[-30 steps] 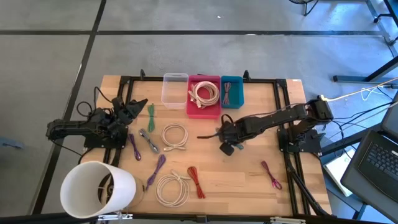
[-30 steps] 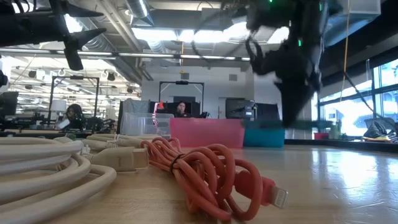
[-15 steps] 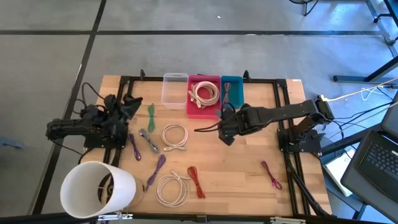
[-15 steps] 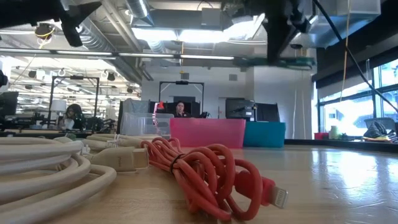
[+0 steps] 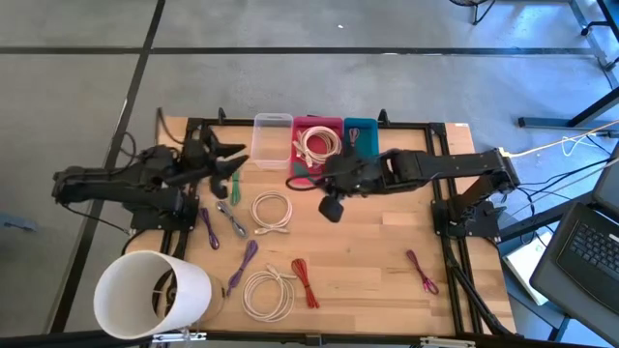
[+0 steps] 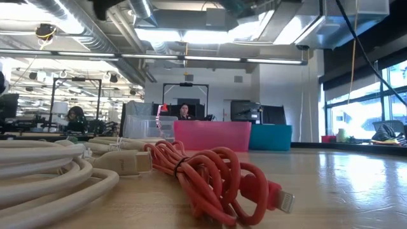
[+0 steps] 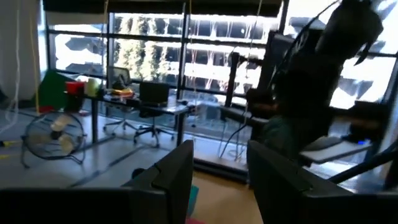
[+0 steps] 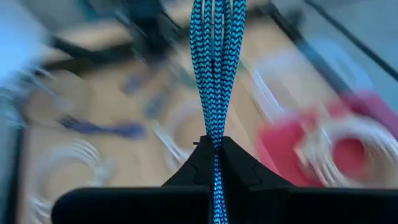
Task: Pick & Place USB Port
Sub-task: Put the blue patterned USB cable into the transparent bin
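Observation:
My right gripper (image 5: 324, 182) hangs above the table in front of the pink bin (image 5: 317, 166), shut on a blue braided cable bundle (image 8: 216, 62). The bundle shows as a short teal patch in the high view. The pink bin holds a coiled white cable (image 5: 317, 145), and a teal bin (image 5: 360, 142) stands beside it. My left gripper (image 5: 235, 160) floats open above the table's left side, pointing right, with nothing between its fingers (image 7: 180, 174). My right gripper pinches the blue braided cable between its two shut fingers, which close on several strands side by side (image 8: 214, 127). The fingers slant down toward the table's left. The strands stick out past the fingertips, and the bundle is lifted clear of the table.
A clear bin (image 5: 272, 140) stands left of the pink one. Loose on the table are white coils (image 5: 272, 211) (image 5: 268, 293), a green cable (image 5: 235, 180), purple cables (image 5: 208, 228), a red cable (image 5: 305, 282) and a magenta one (image 5: 422, 271). A white cylinder (image 5: 153, 295) stands near left.
My right gripper has risen and moved toward the table's far-left, to the bins, carrying the blue cable clear of the table. My left gripper has risen, moved toward the right and rolled about its own axis, staying open.

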Controlling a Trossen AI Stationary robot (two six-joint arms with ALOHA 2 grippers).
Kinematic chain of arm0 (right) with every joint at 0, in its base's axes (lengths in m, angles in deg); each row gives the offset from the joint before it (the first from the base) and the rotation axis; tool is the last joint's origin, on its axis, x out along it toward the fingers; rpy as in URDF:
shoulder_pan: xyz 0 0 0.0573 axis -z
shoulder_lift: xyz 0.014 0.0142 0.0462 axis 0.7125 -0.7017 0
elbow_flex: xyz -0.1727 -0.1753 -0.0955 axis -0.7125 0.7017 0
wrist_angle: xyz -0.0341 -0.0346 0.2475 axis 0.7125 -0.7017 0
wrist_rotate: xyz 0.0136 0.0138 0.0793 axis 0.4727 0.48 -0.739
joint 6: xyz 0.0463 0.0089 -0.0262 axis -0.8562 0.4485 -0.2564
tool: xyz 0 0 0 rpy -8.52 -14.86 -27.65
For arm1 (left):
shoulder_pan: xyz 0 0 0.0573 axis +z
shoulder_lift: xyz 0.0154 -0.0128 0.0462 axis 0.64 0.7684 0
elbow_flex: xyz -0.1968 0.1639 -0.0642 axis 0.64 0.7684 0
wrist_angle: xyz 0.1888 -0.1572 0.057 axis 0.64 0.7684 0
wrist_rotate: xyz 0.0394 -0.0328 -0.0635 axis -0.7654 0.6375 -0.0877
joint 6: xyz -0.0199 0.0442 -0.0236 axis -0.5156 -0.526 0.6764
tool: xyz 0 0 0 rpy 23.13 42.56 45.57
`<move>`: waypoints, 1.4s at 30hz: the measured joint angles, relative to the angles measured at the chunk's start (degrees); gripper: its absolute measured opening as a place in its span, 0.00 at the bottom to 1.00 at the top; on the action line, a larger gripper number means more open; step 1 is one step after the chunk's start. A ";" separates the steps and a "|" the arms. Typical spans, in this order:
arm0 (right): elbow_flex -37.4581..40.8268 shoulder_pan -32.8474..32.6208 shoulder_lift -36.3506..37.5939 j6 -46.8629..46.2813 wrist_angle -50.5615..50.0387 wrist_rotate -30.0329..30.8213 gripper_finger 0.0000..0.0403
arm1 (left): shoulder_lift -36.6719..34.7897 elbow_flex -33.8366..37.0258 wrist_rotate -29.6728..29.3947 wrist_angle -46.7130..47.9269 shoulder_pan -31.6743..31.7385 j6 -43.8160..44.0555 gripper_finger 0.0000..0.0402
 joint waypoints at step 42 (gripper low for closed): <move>-0.41 7.71 -2.19 19.27 21.59 -10.13 0.01 | 31.40 -13.42 39.32 -27.43 11.38 9.81 0.07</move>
